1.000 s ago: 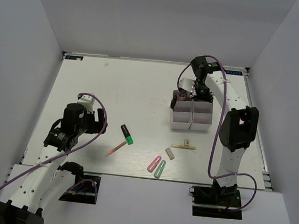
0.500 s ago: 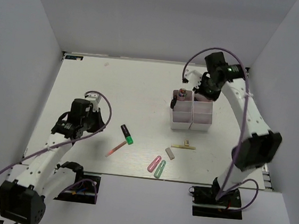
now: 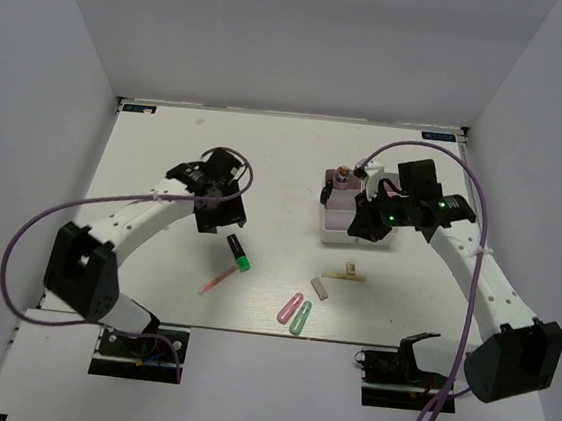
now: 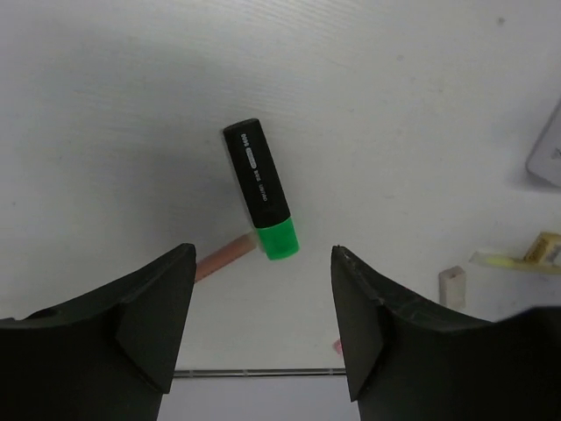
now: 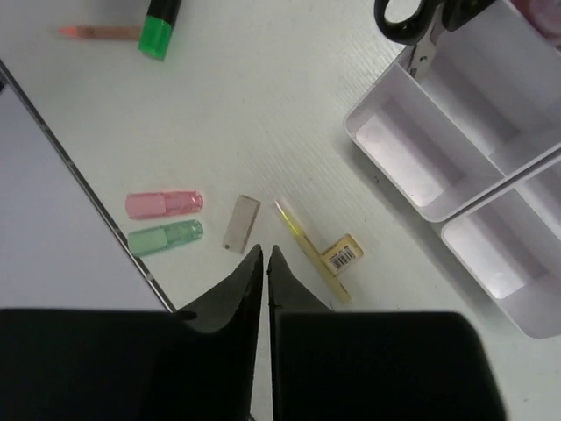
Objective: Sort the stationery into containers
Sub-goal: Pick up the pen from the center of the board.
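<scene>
A black highlighter with a green end (image 3: 238, 252) lies on the table, and a thin pink pen (image 3: 215, 282) lies just in front of it. My left gripper (image 3: 219, 209) hangs open and empty above the highlighter (image 4: 259, 189), which shows between its fingers (image 4: 263, 263). My right gripper (image 3: 370, 225) is shut and empty over the near part of the white trays (image 3: 335, 223). Its tips (image 5: 266, 252) hover behind the grey eraser (image 5: 240, 224) and the pale yellow clip (image 5: 316, 250). Pink (image 5: 164, 203) and green (image 5: 165, 237) capsule erasers lie side by side. Black scissors handles (image 5: 412, 19) stick out of a tray compartment (image 5: 396, 158).
The table's near edge (image 5: 105, 189) runs close to the erasers. White walls enclose the table on the left, right and back. The right arm's cable loops above the trays.
My left arm has swung a little to the right, over the highlighter. My right gripper has moved from the trays' far end towards their near side.
</scene>
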Robot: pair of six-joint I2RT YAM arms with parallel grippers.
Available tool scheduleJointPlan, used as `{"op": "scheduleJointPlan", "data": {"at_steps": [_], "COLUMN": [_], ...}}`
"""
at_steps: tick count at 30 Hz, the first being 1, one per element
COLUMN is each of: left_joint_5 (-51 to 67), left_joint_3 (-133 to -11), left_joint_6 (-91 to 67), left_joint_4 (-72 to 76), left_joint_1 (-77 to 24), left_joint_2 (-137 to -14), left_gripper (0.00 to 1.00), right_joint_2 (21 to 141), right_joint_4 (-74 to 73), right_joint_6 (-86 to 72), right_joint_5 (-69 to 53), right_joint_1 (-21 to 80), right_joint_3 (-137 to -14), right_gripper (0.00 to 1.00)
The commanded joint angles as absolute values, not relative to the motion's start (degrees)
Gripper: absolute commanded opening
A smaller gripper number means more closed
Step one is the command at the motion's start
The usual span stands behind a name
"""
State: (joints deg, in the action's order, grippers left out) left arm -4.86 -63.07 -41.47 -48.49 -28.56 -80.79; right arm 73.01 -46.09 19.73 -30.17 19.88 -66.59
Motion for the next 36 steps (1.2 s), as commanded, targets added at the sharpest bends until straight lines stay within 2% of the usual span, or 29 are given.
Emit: {"op": "scheduleJointPlan", "data": {"at_steps": [1, 2, 4, 6, 11, 32, 36], "left_joint_5": [-11.07, -11.25, -11.78, -12.56, -11.16, -5.1, -4.05], "left_joint_3": [-71.42, -73.2, -73.57, -72.86, -72.68, -69.26, -69.08], "left_joint_6": [-53.6, -54.83, -57.81, -59.23, -63.37, -61.88, -61.61], "left_joint_4": [-59.14, -59.85, -59.42, -58.72, -57.66, -50.54, -49.57], "left_joint_1": [-29.79, -30.67, -31.37, -32.25, -33.13, -29.18, -28.48], "left_joint_2": [-88.12, -90.5, -92.19, -93.34, -98.33, -106.17, -107.31], "left_gripper": [0.73, 0.71, 0.7, 0.7, 0.69, 0.66, 0.62], "right_joint_2": [66.11, 64.18, 61.53, 58.12, 54.58, 54.4, 54.58], "right_joint_4": [-35.6, -33.86, -30.95, -29.19, -25.75, -25.66, -25.66], "right_joint_6": [10.47, 9.85, 9.32, 9.06, 8.26, 8.17, 8.09], "right_joint_5": [-30.08, -28.67, -26.82, -25.58, -21.62, -21.45, -21.62], "right_joint_1": [19.51, 19.51, 19.42, 19.25, 18.81, 18.19, 17.67], "right_joint_3": [-63.64, -61.02, -58.2, -55.82, -50.98, -50.18, -50.1], "right_gripper": [0.07, 0.21, 0.58, 0.62, 0.61, 0.63, 0.63]}}
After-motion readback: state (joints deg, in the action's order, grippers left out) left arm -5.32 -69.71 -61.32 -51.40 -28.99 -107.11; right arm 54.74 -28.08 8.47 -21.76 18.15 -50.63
